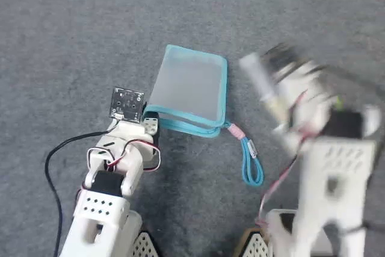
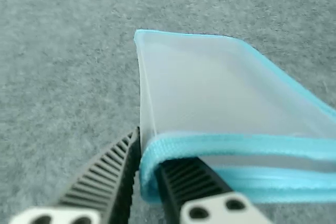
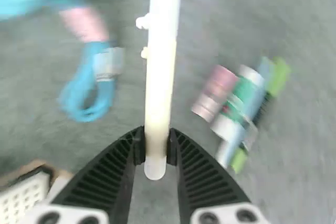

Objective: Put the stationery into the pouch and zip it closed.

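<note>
Right pincer (image 3: 156,141) grips white pen (image 3: 161,61); left pincer (image 2: 148,153) pinches pouch (image 2: 210,87).

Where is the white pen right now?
The right gripper holds the white pen; in the high view it is just right of the pouch, near the blue strap.

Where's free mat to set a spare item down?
Free: mat left of the pouch, and the far strip behind it. Crowded: strap and right gripper with pen on the pouch's right; left gripper at its near corner.

Blurred right arm (image 1: 331,167) and stationery (image 3: 236,111)
</note>
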